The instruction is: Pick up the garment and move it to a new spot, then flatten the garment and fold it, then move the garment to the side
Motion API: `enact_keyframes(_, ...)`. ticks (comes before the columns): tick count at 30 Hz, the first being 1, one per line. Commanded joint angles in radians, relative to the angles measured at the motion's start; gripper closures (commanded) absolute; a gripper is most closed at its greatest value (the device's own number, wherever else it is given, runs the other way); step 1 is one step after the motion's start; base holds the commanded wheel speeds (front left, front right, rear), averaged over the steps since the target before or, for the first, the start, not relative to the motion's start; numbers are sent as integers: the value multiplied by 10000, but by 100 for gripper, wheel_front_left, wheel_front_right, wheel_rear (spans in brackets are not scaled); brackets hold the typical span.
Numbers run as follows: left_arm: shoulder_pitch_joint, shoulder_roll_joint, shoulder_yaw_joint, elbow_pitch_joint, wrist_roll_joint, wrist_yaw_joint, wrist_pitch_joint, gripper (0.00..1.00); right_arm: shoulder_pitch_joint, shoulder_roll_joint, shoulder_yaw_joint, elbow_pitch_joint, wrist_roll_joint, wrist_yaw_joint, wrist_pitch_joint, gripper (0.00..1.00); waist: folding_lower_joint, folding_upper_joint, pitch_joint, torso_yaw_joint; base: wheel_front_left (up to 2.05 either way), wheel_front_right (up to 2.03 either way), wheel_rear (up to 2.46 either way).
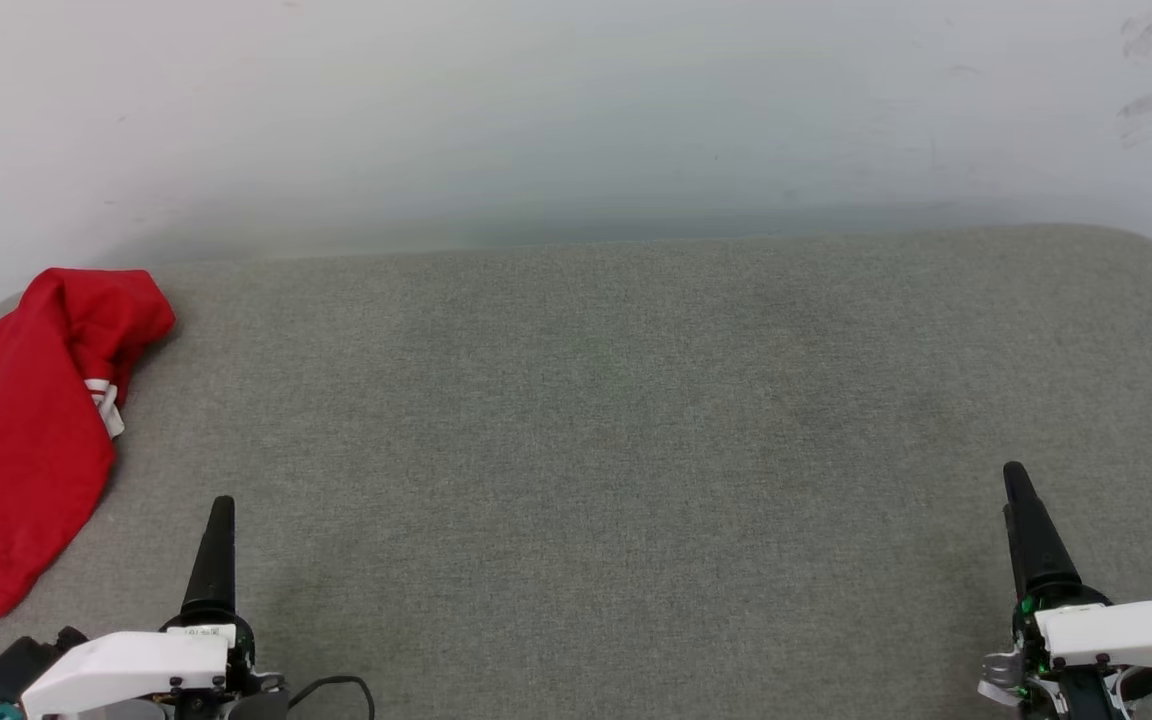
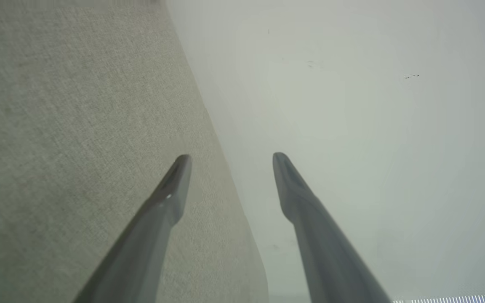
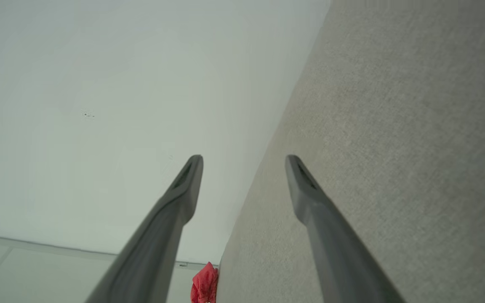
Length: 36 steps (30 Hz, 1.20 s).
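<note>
1. Both pincers hover low over a grey woven surface (image 1: 586, 420) that spreads wide ahead of my fingertips and between my two arms. Its far corner beyond my right pincer (image 3: 244, 158) is rounded.
2. Past the fingertips the surface ends at a pale wall (image 1: 576, 110), which carries a few dark scuff marks (image 1: 1151, 40) up and ahead of the right pincer. My right wrist view shows a strip of light floor (image 3: 15, 269) below the wall.
3. My left pincer (image 2: 230, 158) has its two fingers spread well apart with nothing between them. One finger stands over the cloth surface and the other against the wall.
4. The right pincer is parted just as widely and grips nothing.
5. From my head each pincer shows as a single dark finger, the second one hidden beneath it. The white wrist housings are cut off by the bottom edge.
6. The garment (image 1: 16, 440) is a crumpled red heap with a bit of white and striped trim showing. Its lettering is not visible, and its outer side runs out of the head view.
7. It lies to the outer left of my left pincer, near it but not touching, reaching from beside the finger to well ahead of its tip, at the surface's left rim.
8. From the right pincer it is well apart, across the whole surface, a small red patch low between the fingers.
</note>
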<state>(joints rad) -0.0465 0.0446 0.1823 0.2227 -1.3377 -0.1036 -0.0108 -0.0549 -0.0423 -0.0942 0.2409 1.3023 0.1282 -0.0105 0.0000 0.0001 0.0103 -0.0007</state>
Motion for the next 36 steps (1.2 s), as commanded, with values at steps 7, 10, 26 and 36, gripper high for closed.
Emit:
enact_keyframes(7,37,34,-127,-1323,1993,839,-333,0,-288,-51,-122,-773,-2472,16,-335,0,0,-1,73,-7,0,0,0)
enact_keyframes(10,104,35,-408,-1786,2827,1194,-439,0,-306,-53,-70,-1009,-3361,17,-444,0,0,-1,97,-11,0,0,0)
enact_keyframes(26,277,70,-1963,-3398,6538,2135,-943,0,-227,-66,779,-2368,-7403,20,-938,0,0,-1,160,-46,0,0,0)
enact_keyframes(36,328,703,-3196,-3579,8236,2899,-1226,0,-64,-73,1036,-2547,-9298,22,-1233,0,0,-1,140,-58,0,0,0)
